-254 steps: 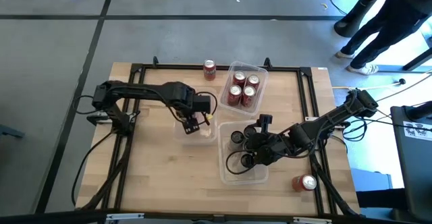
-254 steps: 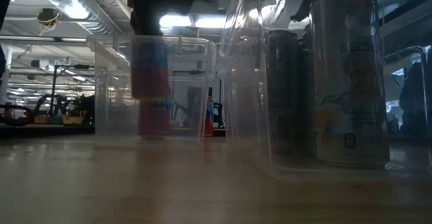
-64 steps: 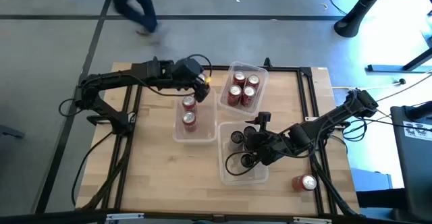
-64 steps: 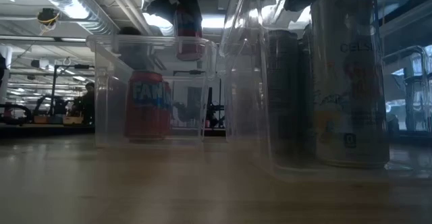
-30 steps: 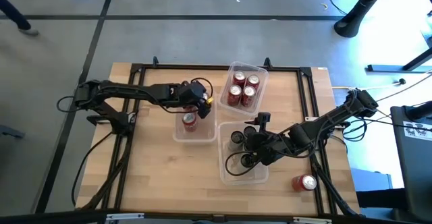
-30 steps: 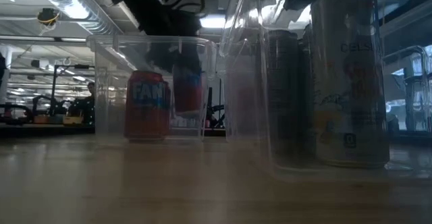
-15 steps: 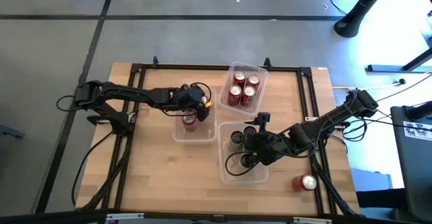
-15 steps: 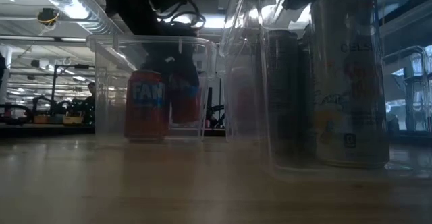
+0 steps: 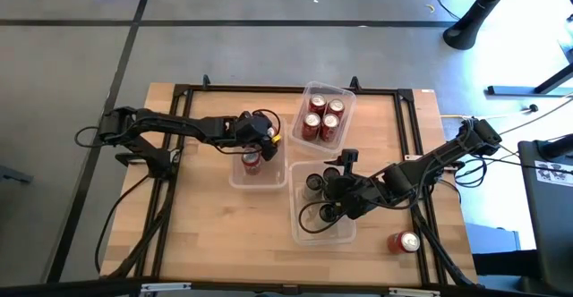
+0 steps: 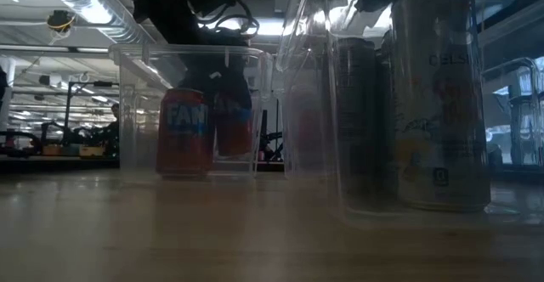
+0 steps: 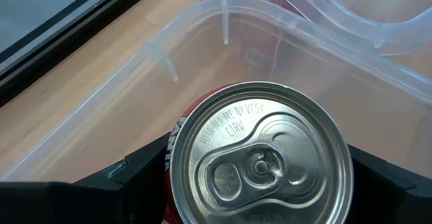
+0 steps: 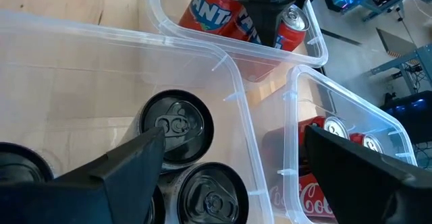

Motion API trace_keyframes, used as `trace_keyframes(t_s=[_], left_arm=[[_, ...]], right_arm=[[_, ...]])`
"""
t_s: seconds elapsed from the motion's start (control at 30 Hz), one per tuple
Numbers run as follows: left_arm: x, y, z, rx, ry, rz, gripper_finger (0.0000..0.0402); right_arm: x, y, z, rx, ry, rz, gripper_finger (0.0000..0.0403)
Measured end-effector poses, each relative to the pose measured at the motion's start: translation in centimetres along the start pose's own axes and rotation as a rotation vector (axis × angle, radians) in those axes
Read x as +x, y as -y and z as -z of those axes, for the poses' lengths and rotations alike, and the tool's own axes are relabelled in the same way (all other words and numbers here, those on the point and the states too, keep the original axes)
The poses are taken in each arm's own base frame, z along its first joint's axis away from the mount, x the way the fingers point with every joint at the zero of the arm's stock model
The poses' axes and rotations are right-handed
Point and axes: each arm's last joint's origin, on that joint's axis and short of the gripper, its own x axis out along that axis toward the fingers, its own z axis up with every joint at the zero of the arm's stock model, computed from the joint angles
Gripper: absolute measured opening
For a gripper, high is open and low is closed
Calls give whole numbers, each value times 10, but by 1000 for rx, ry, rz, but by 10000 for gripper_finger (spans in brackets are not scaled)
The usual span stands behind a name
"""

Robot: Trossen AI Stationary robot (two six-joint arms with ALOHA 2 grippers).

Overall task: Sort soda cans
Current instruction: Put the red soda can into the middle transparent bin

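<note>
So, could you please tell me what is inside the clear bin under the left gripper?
Three red cans: two standing free, another between the left gripper fingers. The arm covers that can from above.

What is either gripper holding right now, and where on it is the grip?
The left gripper holds a red soda can by its sides, just below the silver top, inside the clear bin. The right gripper holds nothing; it hangs open over the black cans.
</note>
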Motion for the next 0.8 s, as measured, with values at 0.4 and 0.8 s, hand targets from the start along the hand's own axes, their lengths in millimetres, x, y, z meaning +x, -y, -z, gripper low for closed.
trace_keyframes(t_s=[0.4,0.8], left_arm=[[1,-1,-1,-17,1,-1,324],[2,-4,-2,-22,1,-9,365]], right_arm=[[0,0,0,4,0,0,351],[0,0,0,6,-1,-2,351]])
